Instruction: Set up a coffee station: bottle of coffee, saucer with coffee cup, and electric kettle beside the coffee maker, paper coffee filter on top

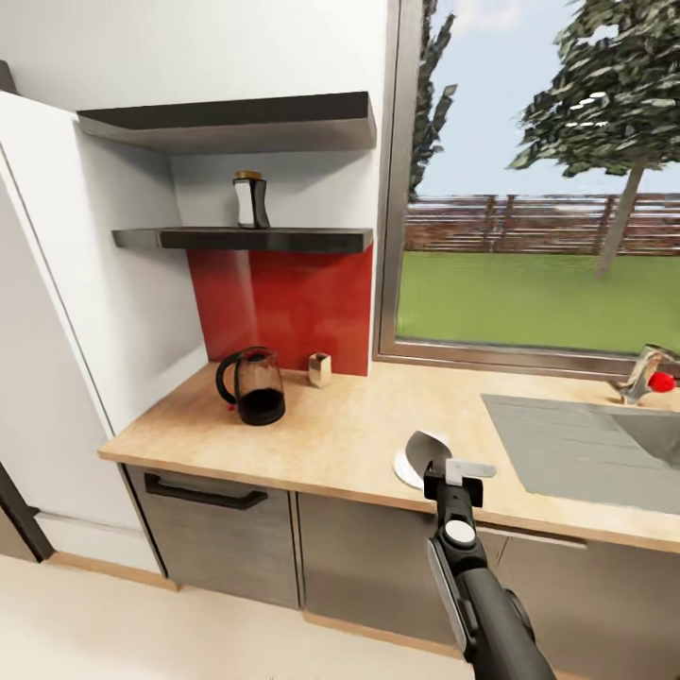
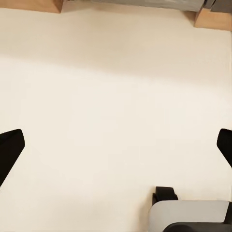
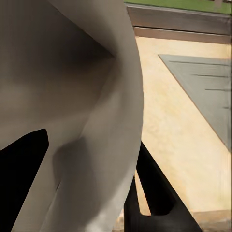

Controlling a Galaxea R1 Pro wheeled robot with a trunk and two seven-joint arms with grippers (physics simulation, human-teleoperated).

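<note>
Nearest, right gripper [image 1: 442,461] at the end of the dark forearm, above the worktop's [image 1: 349,434] front edge, fingers pinched onto what looks like the paper coffee filter [image 1: 427,442]. Seen from the right wrist: one dark finger [image 3: 24,169] outside the wall, the other [image 3: 157,193] at the far side, filter wall clamped between. Left gripper [image 2: 116,150] hanging over pale floor, fingers spread wide, nothing in them.

Judged step: lifting the filter away from the saucer [image 1: 404,469], a white disc lying flat at the front edge, just left of the sink [image 1: 567,453], partly hidden beneath filter and fingers.

To do it well:
- Raise the filter clear of the saucer before moving sideways; seems offset toward the saucer's right side now.
- Level the filter first; appears tilted in the grip.
- Lift slowly, since a saucer this near the front edge could be nudged off.
- Keep the fingers closed on the wall and lift straight up.

Filter itself: dull grey-beige, smooth, matte, with a broad curved wall and shaded hollow.

Elsewhere: bottle of coffee [image 1: 250,200] upright on the lower shelf [image 1: 283,240], above the worktop's back left corner. Below it, dark glass jug [image 1: 251,385] with a black handle; kettle or coffee maker, cannot tell.
</note>
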